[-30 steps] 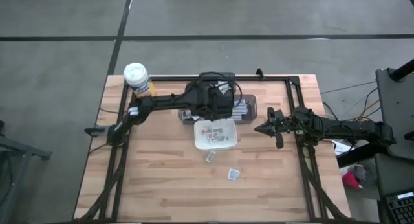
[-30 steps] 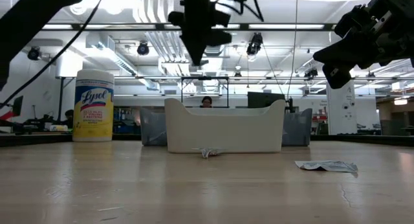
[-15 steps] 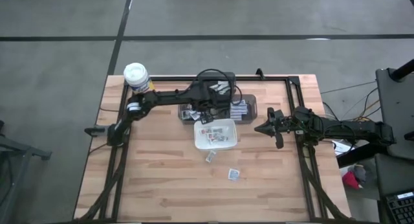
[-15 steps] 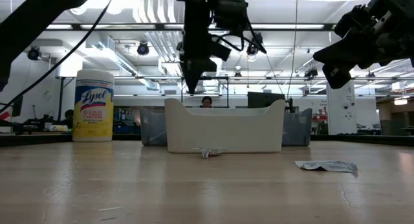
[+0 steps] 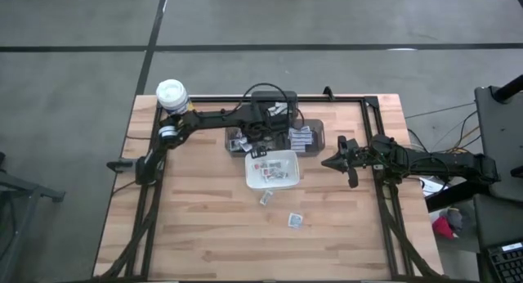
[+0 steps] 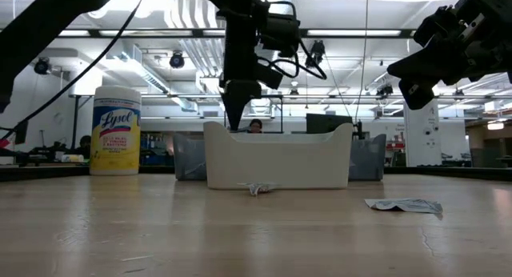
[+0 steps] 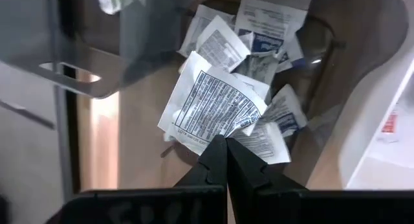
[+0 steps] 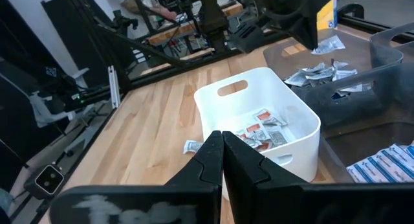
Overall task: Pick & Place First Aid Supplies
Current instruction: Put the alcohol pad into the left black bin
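- Wooden planks are forming the tabltop? No — a wooden tabletop is being shown inside a dark frame, with a large lit hall being seen behind it in the low view.
- First aid packets are being seen heaped in a clear grey bin at the far side of the tabletop; in the left wrist view they are lying overlapped, white with bluish print.
- More packets, some with reddish print, are being held in the white dish, which is standing just in front of the grey bin.
- Two loose packets are lying on the tabletop: one just beside the near wall of the dish, another a little nearer the front.
- The left gripper is being held over the grey bin with its fingers pressed together, the tips just above or touching the heap; a white packet with bluish print is being seen pinched between them.
- The right gripper is being kept raised to the right of the dish, its fingers pressed together and holding nothing.
- A yellow canister with a white lid is standing at the far left corner.
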`<state>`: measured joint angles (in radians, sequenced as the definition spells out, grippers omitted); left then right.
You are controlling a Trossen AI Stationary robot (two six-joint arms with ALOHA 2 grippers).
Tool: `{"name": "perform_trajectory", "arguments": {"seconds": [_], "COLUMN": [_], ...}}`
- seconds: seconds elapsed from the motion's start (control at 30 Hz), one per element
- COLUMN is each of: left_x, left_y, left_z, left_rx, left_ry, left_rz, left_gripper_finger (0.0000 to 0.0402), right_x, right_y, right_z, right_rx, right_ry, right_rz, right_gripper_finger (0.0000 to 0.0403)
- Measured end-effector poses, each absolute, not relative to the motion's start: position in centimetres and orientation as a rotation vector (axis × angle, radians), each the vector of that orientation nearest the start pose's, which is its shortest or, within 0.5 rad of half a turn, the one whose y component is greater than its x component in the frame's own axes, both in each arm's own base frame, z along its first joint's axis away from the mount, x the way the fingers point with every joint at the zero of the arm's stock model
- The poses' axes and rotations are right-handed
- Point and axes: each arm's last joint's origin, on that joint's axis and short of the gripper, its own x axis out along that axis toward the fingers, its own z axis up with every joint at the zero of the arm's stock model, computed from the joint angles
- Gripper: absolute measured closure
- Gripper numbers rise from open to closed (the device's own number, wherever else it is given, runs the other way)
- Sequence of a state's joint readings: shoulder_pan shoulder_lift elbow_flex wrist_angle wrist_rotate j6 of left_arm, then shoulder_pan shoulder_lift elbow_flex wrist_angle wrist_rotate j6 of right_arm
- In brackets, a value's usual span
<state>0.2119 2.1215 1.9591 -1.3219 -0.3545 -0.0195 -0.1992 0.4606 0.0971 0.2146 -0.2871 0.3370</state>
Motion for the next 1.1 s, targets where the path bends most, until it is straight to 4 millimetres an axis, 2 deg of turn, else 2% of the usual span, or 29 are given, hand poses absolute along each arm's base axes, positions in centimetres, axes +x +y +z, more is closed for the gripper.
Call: {"name": "perform_trajectory", "arguments": {"seconds": [0.27, 0.5, 1.1], "left_x": [40.3, 40.4, 40.1], "left_y": [11.5, 12.4, 12.5], "left_z": [25.3, 25.3, 21.8], "left_rx": [-0.013, -0.036, -0.074], "left_ry": [1.478, 1.441, 1.472], "left_rz": [0.41, 0.431, 0.443], "left_gripper_finger": [0.0401, 0.0401, 0.0401], "right_x": [12.7, 12.7, 12.7], "right_y": [-1.7, -1.7, -1.7], "right_z": [17.6, 17.6, 17.6], "right_rx": [0.372, 0.372, 0.372], "right_ry": [0.159, 0.159, 0.158], "right_rz": [0.063, 0.063, 0.063], "right_gripper_finger": [0.0394, 0.0394, 0.0394]}}
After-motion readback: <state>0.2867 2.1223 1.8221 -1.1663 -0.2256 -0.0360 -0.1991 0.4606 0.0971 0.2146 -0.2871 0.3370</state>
